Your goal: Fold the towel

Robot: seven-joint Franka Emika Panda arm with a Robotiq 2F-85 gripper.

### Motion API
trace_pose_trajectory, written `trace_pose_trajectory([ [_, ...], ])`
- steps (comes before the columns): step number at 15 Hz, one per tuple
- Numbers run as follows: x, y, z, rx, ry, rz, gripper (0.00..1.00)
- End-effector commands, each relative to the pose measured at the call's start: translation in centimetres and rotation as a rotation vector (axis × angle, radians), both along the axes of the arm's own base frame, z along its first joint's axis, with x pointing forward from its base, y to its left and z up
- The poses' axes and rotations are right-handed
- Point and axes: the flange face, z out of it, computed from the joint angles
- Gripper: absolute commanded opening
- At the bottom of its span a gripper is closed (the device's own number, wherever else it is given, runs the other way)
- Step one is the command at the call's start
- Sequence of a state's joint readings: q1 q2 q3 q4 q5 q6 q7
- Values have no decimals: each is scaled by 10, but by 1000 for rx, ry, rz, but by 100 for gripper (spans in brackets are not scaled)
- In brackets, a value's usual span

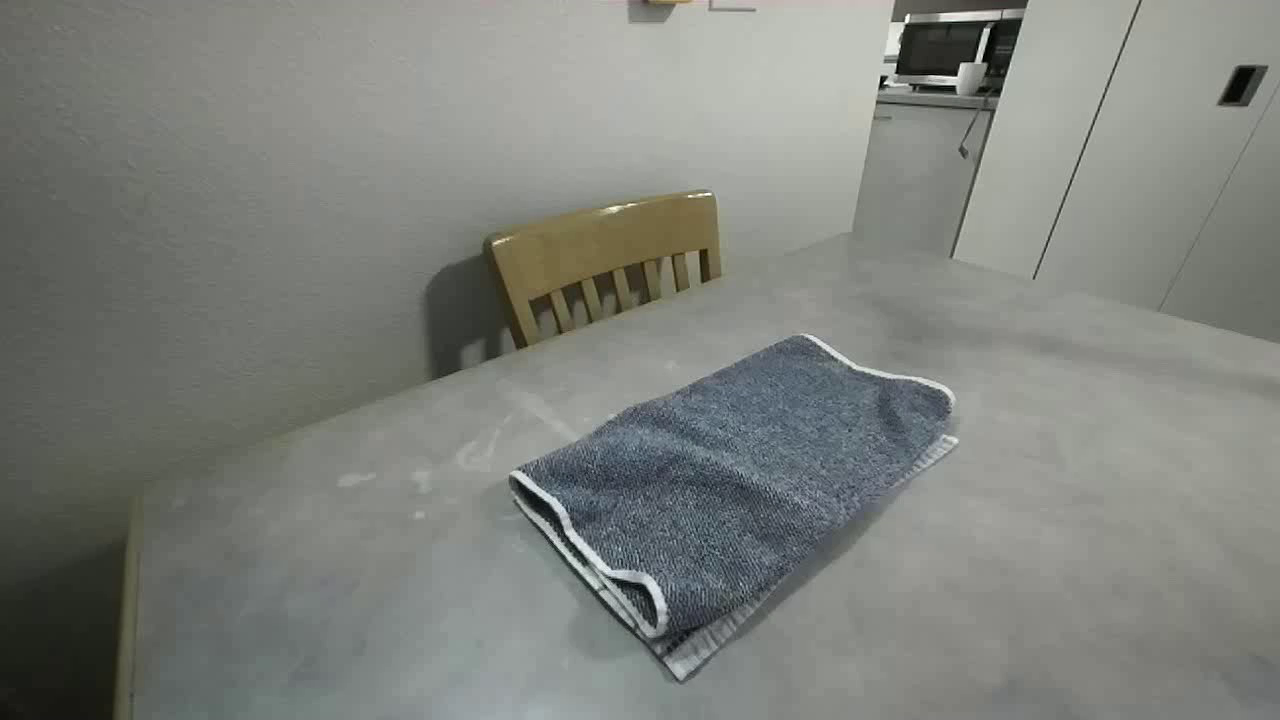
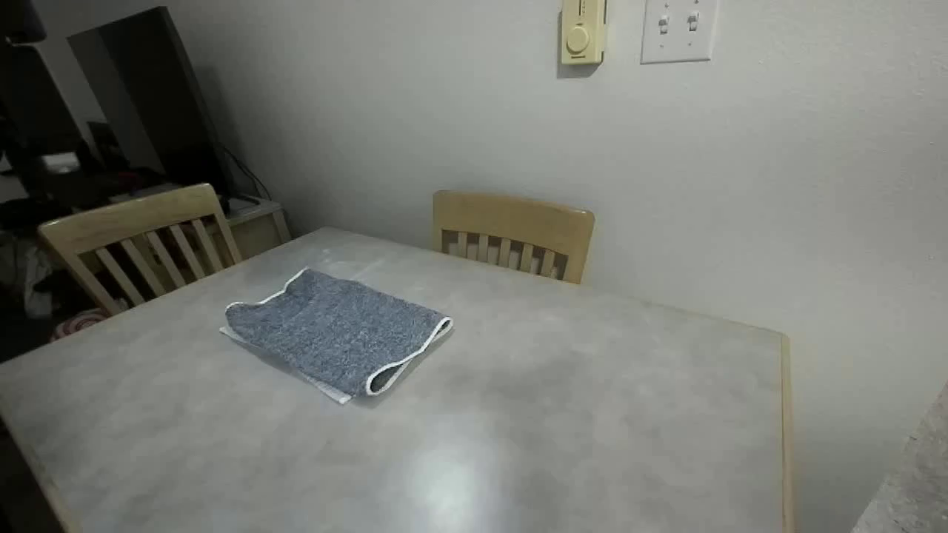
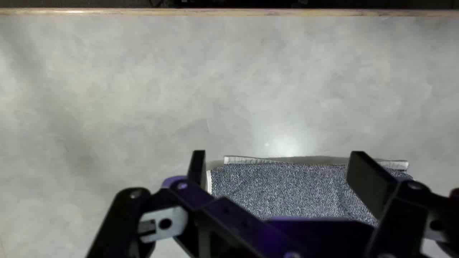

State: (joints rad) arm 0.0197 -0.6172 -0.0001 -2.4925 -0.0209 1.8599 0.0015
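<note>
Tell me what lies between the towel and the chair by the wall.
Just grey tabletop, with a faint pale streak on it, lies between the towel and that chair; both exterior views show no object on that stretch.

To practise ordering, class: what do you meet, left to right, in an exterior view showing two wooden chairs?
Left-hand slatted light-wood chair, folded blue-grey terry towel with white edging, right-hand slatted light-wood chair, cream box with a round dial, white two-switch wall plate.
</note>
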Motion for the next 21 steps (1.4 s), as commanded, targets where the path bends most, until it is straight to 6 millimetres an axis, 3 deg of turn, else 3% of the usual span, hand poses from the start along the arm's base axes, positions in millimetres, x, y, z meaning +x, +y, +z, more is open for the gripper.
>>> trace_pose_trajectory([
  [1,0,0,1,0,1,0,100],
  [14,0,0,1,0,1,0,100],
  [21,25,14,-24,70,17,13,100],
])
